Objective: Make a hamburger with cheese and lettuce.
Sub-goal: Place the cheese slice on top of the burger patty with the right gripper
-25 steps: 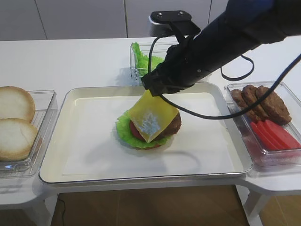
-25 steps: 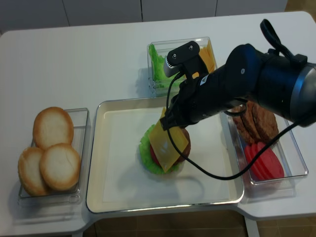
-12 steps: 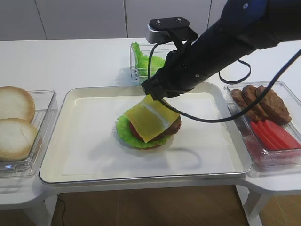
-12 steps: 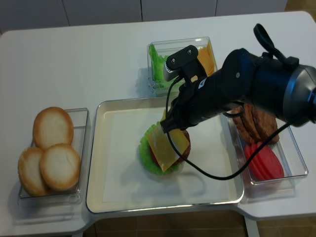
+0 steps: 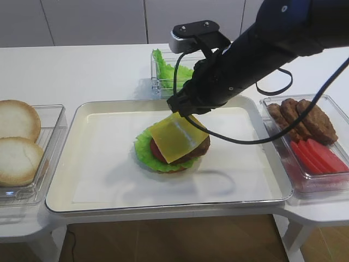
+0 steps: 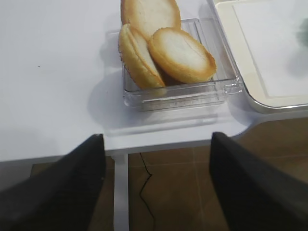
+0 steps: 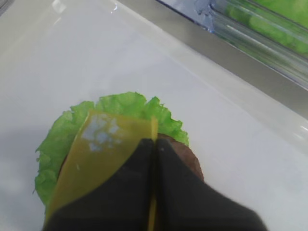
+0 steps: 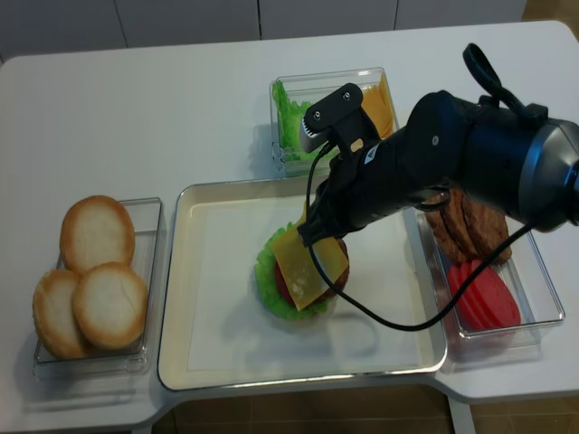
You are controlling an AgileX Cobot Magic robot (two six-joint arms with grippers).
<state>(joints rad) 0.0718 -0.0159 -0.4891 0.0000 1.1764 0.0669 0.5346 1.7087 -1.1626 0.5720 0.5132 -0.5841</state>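
Right gripper (image 7: 153, 159) pinched shut on the cheese (image 5: 175, 137), slice tilted over the hamburger (image 5: 172, 150) at tray (image 5: 98, 180) center, lettuce (image 7: 53, 144) underneath. Left gripper (image 6: 156, 183) fingers wide apart, holding nothing, buns (image 6: 163, 48) at 12 o'clock.

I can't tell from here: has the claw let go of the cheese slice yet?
No, the right gripper is pinched shut on the cheese above the lettuce.

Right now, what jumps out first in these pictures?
A big black arm's right gripper pinches a yellow cheese slice by one corner, laying it over the hamburger on frilly lettuce, mid-tray. Golden buns sit in a clear box at left.
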